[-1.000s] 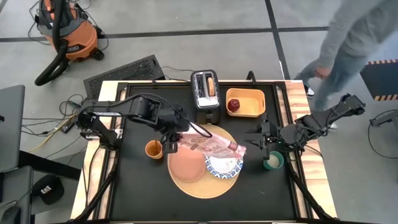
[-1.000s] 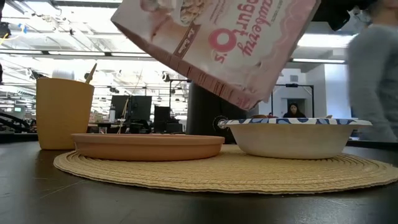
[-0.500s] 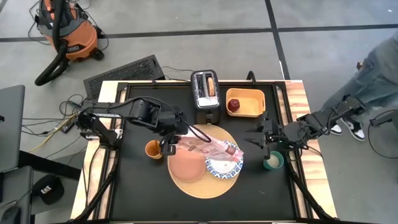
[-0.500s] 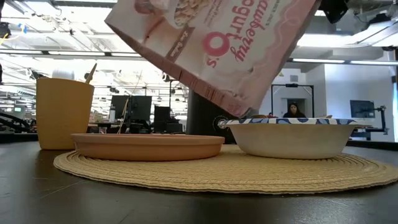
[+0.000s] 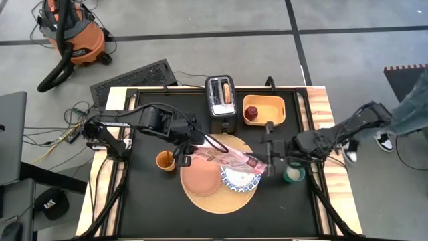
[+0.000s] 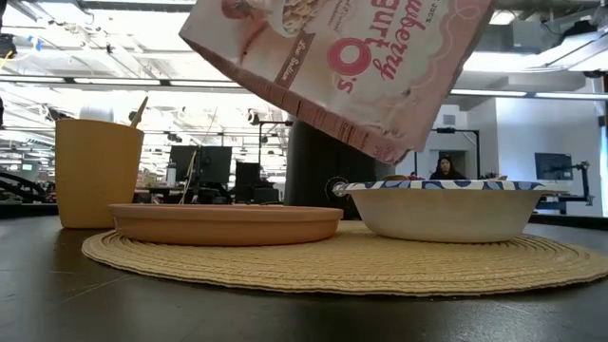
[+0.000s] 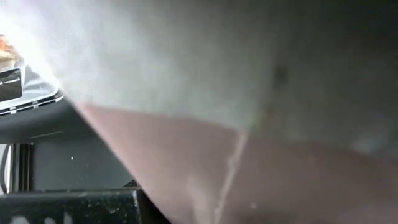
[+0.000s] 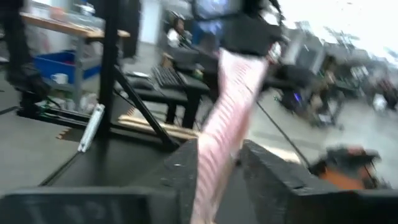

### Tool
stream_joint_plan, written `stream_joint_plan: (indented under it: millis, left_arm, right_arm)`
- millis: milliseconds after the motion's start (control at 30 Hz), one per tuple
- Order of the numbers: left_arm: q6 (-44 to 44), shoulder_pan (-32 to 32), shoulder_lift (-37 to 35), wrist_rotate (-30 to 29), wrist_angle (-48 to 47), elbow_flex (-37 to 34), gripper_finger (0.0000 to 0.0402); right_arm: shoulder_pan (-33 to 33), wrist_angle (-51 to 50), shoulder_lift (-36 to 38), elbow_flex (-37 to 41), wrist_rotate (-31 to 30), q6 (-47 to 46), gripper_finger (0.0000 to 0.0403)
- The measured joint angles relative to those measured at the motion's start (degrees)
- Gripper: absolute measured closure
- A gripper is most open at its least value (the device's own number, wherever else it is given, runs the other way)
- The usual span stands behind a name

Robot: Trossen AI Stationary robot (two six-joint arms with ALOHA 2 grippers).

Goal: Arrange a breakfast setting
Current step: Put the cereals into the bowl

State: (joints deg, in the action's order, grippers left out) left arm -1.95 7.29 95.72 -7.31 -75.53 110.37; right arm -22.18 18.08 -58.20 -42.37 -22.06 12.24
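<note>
The pink printed cardboard cereal box [image 5: 221,156] hangs tilted above the table, its lower end over the blue-and-white patterned dish [image 5: 239,178]; in the low view its lettering reads sideways, running downward, and that corner sits just above the dish's rim without touching it. The left gripper [image 5: 186,152] grasps the box at its upper end, fingers clenched on the cardboard. The right gripper [image 5: 269,163] meets the box's lower end, and the right wrist view shows the thin edge of the box running between its 2 dark fingers [image 8: 180,171]; whether they press on it I cannot tell.

The dish is a shallow paper-looking bowl with a white wall and a blue pattern along the rim. It stands on the large round straw placemat [image 5: 217,201], whose surface in the low view looks woven in fine concentric rings. Just beside the dish on the same placemat lies the salmon-pink plate [image 5: 200,177], smooth, matte and low-rimmed. The inside of the dish is hidden by its wall in the low view, but the high view shows much of its white inside beside the box.

A mustard-yellow cup [image 5: 165,160] stands off the placemat near the left gripper, with the slim golden spoon [image 6: 139,110] poking out of it. The small red apple [image 5: 251,113] rests in the yellow rectangular tray [image 5: 274,105] at the far edge, next to the black toaster [image 5: 221,99], which holds the round toasted bread [image 5: 227,92] in 1 slot. The left wrist view is filled by a blurred pink surface.
</note>
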Motion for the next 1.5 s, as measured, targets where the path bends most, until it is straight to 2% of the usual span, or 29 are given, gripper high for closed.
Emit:
stream_joint_plan:
  millis: [200,267,367,533,667,967,1067,1500]
  left_arm:
    - [1.0,0.0,0.0,0.0,0.0,0.0,0.0283]
    - [1.3,0.0,0.0,0.0,0.2,0.0,0.0283]
    - [1.5,0.0,0.0,0.0,0.7,0.0,0.0283]
    - [1.8,-0.2,0.0,0.0,2.0,0.0,0.0283]
    - [2.7,-0.2,0.0,0.0,1.9,-0.1,0.0283]
    - [6.3,0.4,0.0,0.2,5.0,-0.1,0.0282]
    - [7.1,0.3,0.0,0.1,5.6,-0.2,0.0282]
    - [5.8,0.3,0.0,0.2,4.4,-0.1,0.0283]
  right_arm:
    - [3.9,10.2,-3.8,0.0,9.8,5.8,0.0363]
    - [5.2,12.0,-4.5,0.0,12.2,6.3,0.0385]
    - [7.0,13.8,-5.4,-0.2,15.6,5.9,0.0376]
    - [7.9,13.8,-8.7,-3.3,17.8,5.5,0.0364]
    - [8.7,10.9,-10.5,-5.5,17.9,6.0,0.0385]
    - [9.5,7.4,-10.3,-6.1,18.4,4.2,0.0371]
    - [9.5,5.7,-10.4,-6.1,18.2,4.1,0.0379]
    - [11.7,1.5,-10.4,-5.9,17.4,1.6,0.0376]
